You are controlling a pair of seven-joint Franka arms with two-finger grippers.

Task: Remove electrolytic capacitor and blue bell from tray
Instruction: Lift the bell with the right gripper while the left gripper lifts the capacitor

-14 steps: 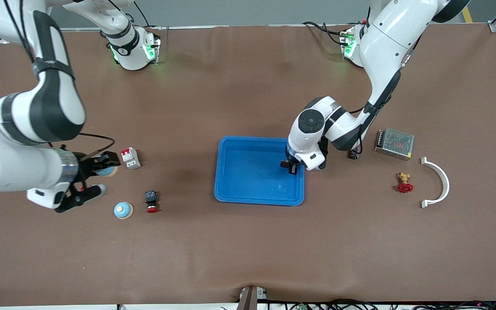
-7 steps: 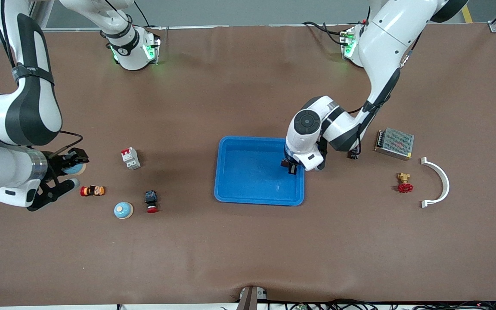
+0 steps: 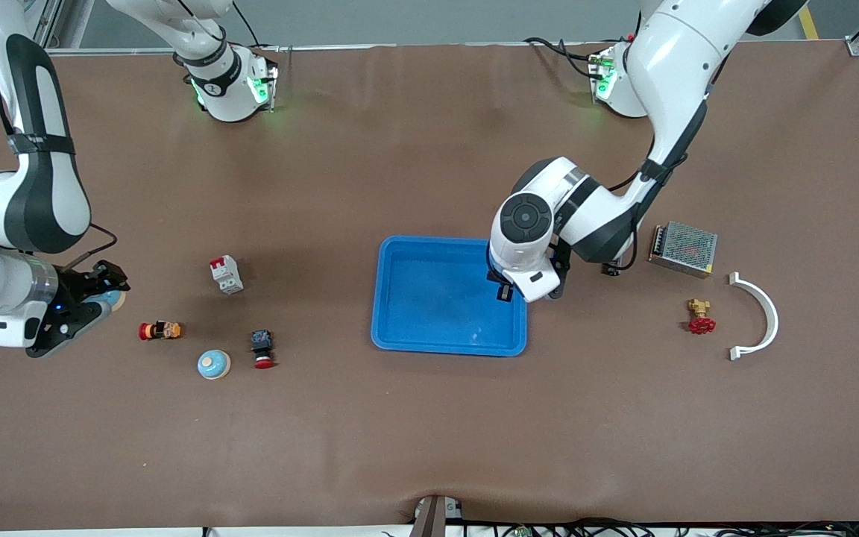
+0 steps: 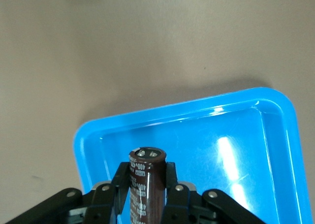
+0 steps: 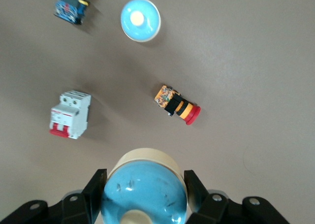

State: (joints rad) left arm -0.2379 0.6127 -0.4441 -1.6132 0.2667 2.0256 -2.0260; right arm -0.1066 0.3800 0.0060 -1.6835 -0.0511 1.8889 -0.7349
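Left pincer (image 4: pixel 146 197) grips capacitor (image 4: pixel 146 177) over tray (image 3: pixel 407 339) (right pincer (image 5: pixel 142 197) holds bell (image 5: pixel 143 194)): lift clear of rim, keep upright.

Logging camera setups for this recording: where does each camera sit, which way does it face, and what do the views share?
Front view: high across the table, facing both bases; shows both arms, the tray and scattered parts.
Left wrist view: on the left arm, looking down past the left pincer, shut on the capacitor over the tray's edge.
Right wrist view: on the right arm, looking down past the right pincer, shut on a blue bell; a second bell and breaker lie below.
Shared: tray, bells, breaker.
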